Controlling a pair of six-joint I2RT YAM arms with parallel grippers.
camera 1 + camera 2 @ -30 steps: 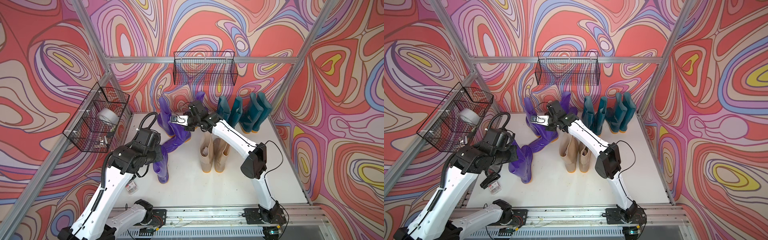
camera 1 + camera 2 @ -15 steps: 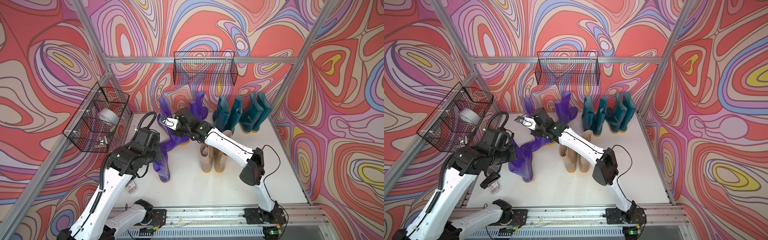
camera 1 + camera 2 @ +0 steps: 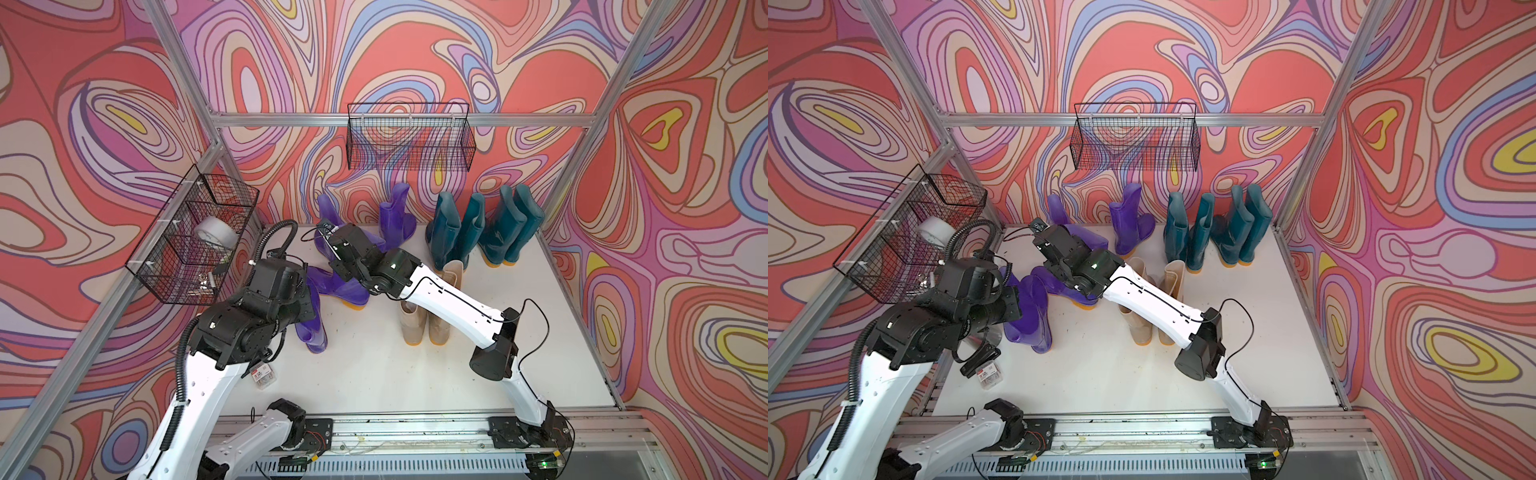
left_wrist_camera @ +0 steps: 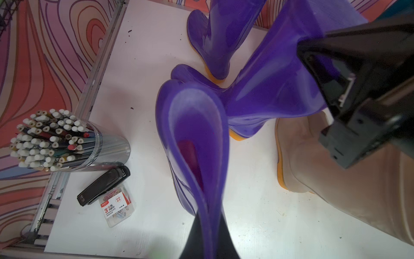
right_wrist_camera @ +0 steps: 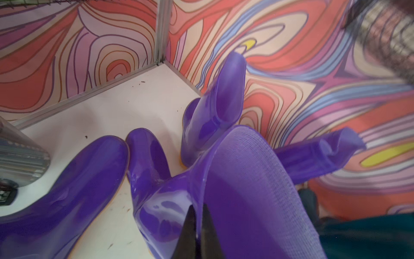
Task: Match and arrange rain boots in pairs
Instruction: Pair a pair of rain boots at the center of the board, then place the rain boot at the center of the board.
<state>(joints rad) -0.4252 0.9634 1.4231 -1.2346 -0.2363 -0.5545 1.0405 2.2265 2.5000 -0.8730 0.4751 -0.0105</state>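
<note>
My left gripper is shut on the top rim of a purple rain boot, which stands at the left. My right gripper is shut on the rim of a second purple boot, which leans right beside it; their toes lie side by side. Two more purple boots stand against the back wall, one partly hidden by my right wrist. Several teal boots stand at the back right. A beige pair stands mid-table under my right forearm.
A clear cup of pencils, a black stapler and a box of paper clips sit at the table's left edge. A wire basket hangs on the back wall. Another on the left wall holds a tape roll.
My right gripper has swung left and forward with its purple boot, bringing it beside the left-held boot. The back purple boot behind it now shows. My left arm has barely moved.
</note>
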